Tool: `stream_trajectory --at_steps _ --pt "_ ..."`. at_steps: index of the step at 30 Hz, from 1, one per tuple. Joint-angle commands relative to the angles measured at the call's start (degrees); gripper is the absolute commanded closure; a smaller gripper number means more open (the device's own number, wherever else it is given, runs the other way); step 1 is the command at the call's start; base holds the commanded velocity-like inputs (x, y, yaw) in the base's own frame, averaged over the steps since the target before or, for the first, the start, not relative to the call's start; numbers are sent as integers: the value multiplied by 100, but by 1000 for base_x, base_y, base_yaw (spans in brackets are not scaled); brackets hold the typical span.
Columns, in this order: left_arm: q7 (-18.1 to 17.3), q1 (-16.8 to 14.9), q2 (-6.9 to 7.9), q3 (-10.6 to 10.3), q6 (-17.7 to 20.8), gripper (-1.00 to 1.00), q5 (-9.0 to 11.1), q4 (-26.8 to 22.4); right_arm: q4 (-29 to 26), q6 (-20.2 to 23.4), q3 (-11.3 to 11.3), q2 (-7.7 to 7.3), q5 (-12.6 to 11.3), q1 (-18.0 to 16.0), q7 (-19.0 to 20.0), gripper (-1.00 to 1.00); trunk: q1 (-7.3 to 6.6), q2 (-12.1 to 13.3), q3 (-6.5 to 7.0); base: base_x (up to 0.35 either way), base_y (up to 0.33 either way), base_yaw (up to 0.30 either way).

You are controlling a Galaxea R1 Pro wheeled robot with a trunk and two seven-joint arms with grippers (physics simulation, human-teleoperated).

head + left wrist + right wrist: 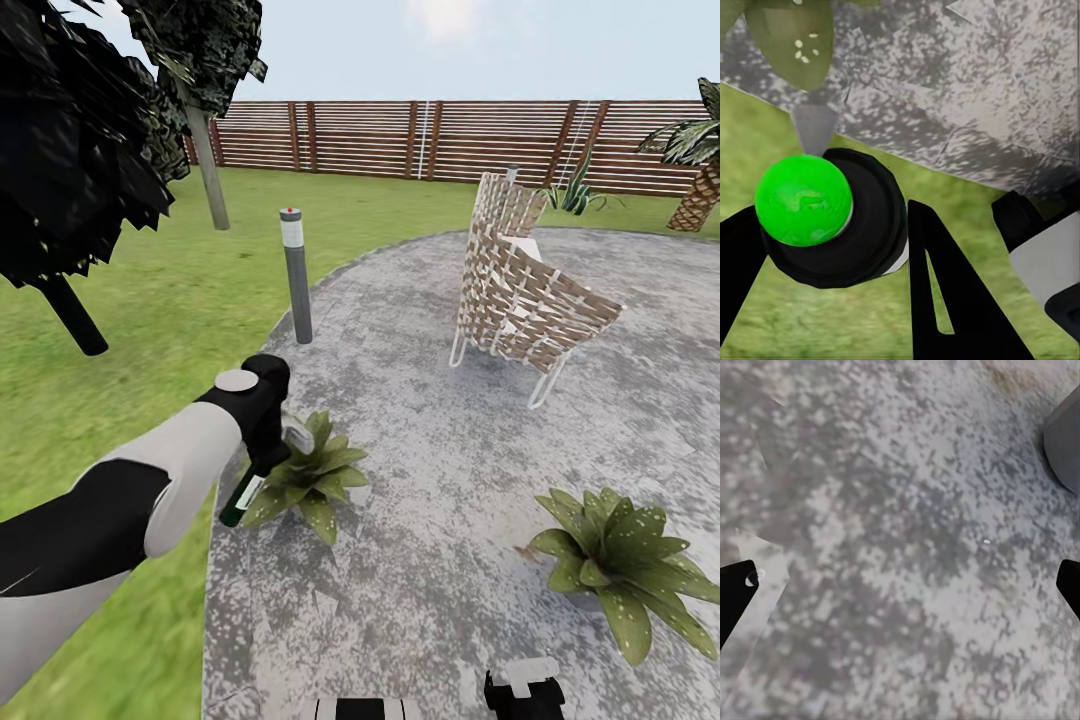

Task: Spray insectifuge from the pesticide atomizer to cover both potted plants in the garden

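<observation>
Left gripper [262, 462] clamps the pesticide atomizer [245, 492], long axis tilted, just left of the near-left potted plant [310, 478]; I aim right.

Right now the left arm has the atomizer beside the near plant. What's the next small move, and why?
Probably tip the pesticide atomizer so its head faces the left potted plant, then spray. The left tool holds the bottle tilted at the plant's edge, over the patio rim beside the lawn. The right potted plant can wait for later.
</observation>
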Motion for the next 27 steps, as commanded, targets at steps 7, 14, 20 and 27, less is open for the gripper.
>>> stream_trajectory --at_steps 7,14,20,27 --pt "-58 267 -228 18 67 100 -51 -29 7 -13 -31 0 57 -3 -21 -100 -1 -2 -4 1 1 0" --pt "-58 263 -228 13 67 100 -72 -58 2 -13 -29 4 57 -3 -24 -100 -1 -2 -4 118 216 -7" --pt "-58 253 -228 5 67 100 -78 -59 2 -13 -28 3 57 -3 -24 -100 -1 -2 -4 239 170 -229" --pt "-58 234 -227 -60 64 100 -96 -54 6 -13 -32 1 56 -3 -24 -100 -1 -2 -4 34 5 -25"
